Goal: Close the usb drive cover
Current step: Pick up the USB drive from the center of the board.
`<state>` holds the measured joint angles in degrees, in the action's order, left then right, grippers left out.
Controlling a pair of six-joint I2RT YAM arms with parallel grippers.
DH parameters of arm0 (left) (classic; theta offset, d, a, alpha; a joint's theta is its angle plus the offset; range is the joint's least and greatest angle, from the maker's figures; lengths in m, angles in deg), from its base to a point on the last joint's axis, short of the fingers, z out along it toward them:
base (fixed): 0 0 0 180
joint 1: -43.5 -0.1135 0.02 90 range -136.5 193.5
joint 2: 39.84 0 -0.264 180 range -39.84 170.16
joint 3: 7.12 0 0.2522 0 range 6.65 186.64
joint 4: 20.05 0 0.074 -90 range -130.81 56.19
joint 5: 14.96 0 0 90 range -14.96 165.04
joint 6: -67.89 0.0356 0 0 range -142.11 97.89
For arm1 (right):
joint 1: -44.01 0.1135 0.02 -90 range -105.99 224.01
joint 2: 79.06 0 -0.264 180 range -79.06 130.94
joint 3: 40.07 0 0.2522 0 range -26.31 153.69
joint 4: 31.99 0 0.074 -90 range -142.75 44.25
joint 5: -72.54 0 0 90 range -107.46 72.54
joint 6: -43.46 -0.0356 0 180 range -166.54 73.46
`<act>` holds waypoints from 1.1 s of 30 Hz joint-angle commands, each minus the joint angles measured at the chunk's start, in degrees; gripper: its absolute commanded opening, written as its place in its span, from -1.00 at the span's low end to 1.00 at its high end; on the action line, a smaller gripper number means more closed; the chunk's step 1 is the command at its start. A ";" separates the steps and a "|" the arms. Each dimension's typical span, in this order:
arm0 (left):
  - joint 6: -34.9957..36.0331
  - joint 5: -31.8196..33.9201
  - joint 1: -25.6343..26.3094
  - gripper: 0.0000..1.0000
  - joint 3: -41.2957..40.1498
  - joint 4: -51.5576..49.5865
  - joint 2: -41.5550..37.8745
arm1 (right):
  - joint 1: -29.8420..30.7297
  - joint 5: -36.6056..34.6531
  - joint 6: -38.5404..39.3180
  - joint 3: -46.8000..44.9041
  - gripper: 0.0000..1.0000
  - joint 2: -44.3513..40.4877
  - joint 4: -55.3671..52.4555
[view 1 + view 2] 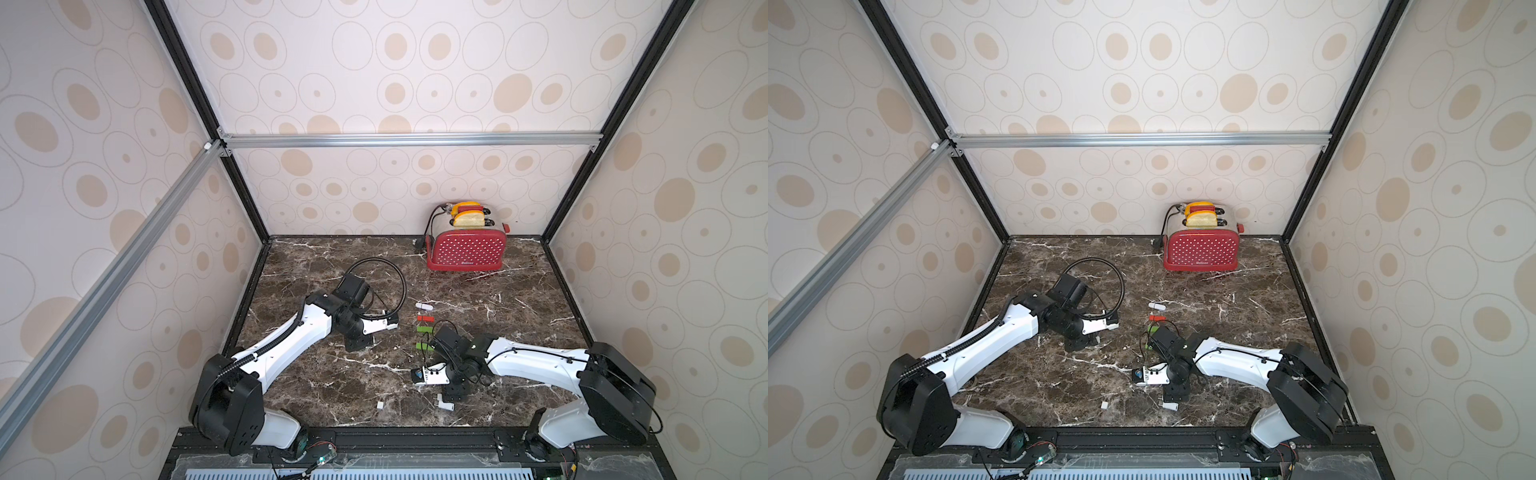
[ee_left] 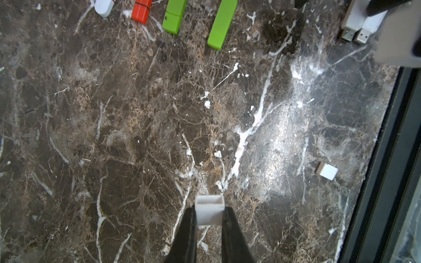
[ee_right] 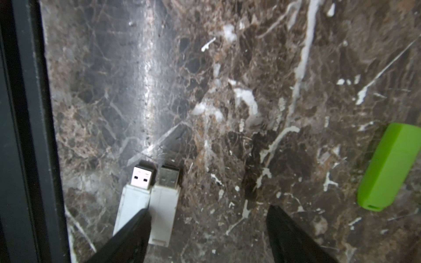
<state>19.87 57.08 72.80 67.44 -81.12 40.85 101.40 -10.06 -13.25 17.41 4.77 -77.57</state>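
1. Dark marble worktop [image 1: 519,332]; red toaster [image 1: 467,249] at its back.
2. Mid-worktop row: white drive [image 2: 103,6], red drive [image 2: 142,11], green drive [image 2: 174,18], second green drive [image 2: 222,25].
3. Near the front: two uncapped white drives [image 3: 163,209] touching side by side; a small white piece [image 1: 380,404], probably a cap, lies apart.

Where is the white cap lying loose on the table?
The loose cap lies near the table's front edge in both top views, left of the two uncapped white drives by the right gripper.

Oval-patterned cream walls [image 1: 395,62] (aluminium-framed) enclose a dark, seemingly marble tabletop [image 1: 519,332] with white veins.
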 commanded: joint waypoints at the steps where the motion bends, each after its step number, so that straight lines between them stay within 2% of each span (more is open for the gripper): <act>1: -0.10 -0.98 -0.64 -0.66 1.50 -1.29 -0.44 | 0.70 0.10 0.28 -0.57 0.67 0.99 -1.25; 12: -0.05 -1.04 -0.78 -0.67 1.43 -1.21 -0.53 | 1.05 -6.62 0.63 -0.33 0.55 3.08 0.18; 17: -0.05 -1.17 -0.89 -0.67 1.30 -1.12 -0.62 | 1.01 -6.63 0.89 -0.21 0.52 2.23 0.35; 28: -0.10 -1.22 -0.98 -0.67 1.78 -1.38 -0.19 | 1.02 -4.06 0.87 -2.20 0.07 -0.02 -1.31; 33: -0.05 -1.20 -0.95 -0.67 1.78 -1.47 -0.26 | 1.03 -4.15 0.41 -2.31 -0.03 0.53 -2.15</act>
<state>19.85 57.06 72.41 67.44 -81.12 40.85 102.34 -14.49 -12.24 16.12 5.02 -77.20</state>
